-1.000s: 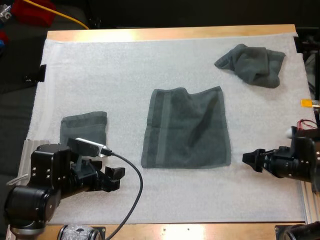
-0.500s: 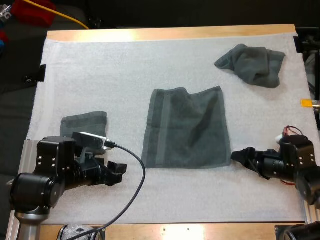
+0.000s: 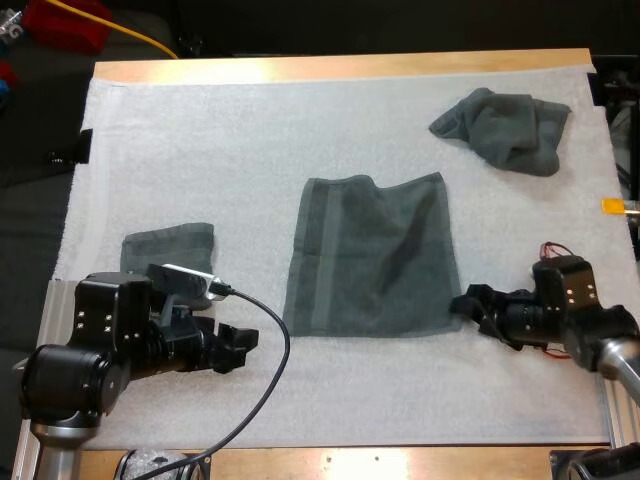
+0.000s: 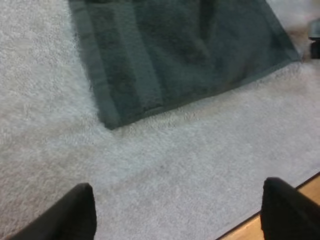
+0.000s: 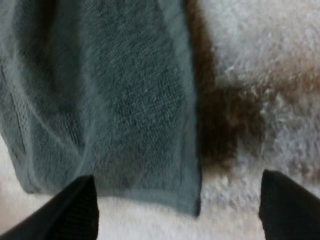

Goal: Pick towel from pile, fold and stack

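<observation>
Flanking the spread towel in the middle of the mat, both claws gape empty: my right claw sits at its near right corner, my left claw farther off, short of the near left corner.

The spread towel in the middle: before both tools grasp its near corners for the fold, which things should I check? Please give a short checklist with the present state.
1. Left tool open: ok, its fingers stand apart over the bare mat.
2. Right tool open: ok, its fingers stand apart.
3. Right tool at the near right corner of the spread towel: ok, the corner lies between its fingers.
4. Left tool at the near left corner: not ok, the corner lies ahead of it, apart.
5. Spread towel flat: not ok, a crease runs through its middle.
6. Folded towel apart from the spread towel: ok.
</observation>
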